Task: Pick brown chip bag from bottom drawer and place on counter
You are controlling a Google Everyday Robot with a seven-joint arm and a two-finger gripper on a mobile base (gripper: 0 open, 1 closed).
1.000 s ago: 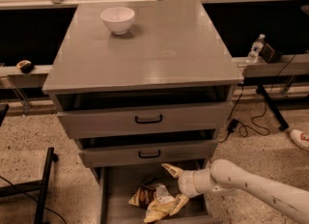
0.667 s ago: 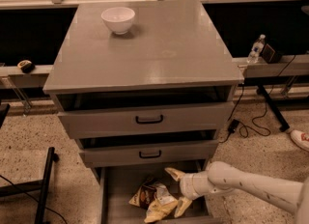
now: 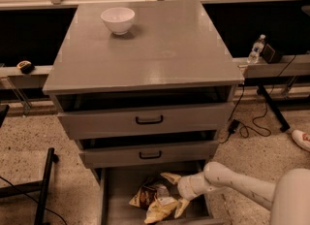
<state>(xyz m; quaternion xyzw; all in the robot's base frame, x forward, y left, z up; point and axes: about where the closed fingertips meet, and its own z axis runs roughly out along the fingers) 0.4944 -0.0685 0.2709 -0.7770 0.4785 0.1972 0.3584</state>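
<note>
One chip bag (image 3: pixel 151 199) lies crumpled in the bottom drawer (image 3: pixel 118 195), which stands pulled out at floor level under the cabinet. The bag sits in the drawer's middle, pale yellow w/ dark brown patches & a small white label; the writing on it can't be read. The pincer (image 3: pixel 172 194) is down in the same drawer at the bag's right side, on a white arm (image 3: pixel 242 183) coming in from lower right. Its 2 yellowish fingers (image 3: pixel 170 176) are spread apart, i.e. open: one near the bag's top-right corner, the other by its lower right edge, not clamped on it. Above are 2 grey drawer fronts (image 3: pixel 193 120) w/ black handles (image 3: pixel 149 120). The glossy grey surface (image 3: pixel 160 49) on top carries a white bowl (image 3: pixel 118 19) near its back-left corner. A water bottle (image 3: pixel 255 48) stands on the ledge to the right, label unreadable.
</note>
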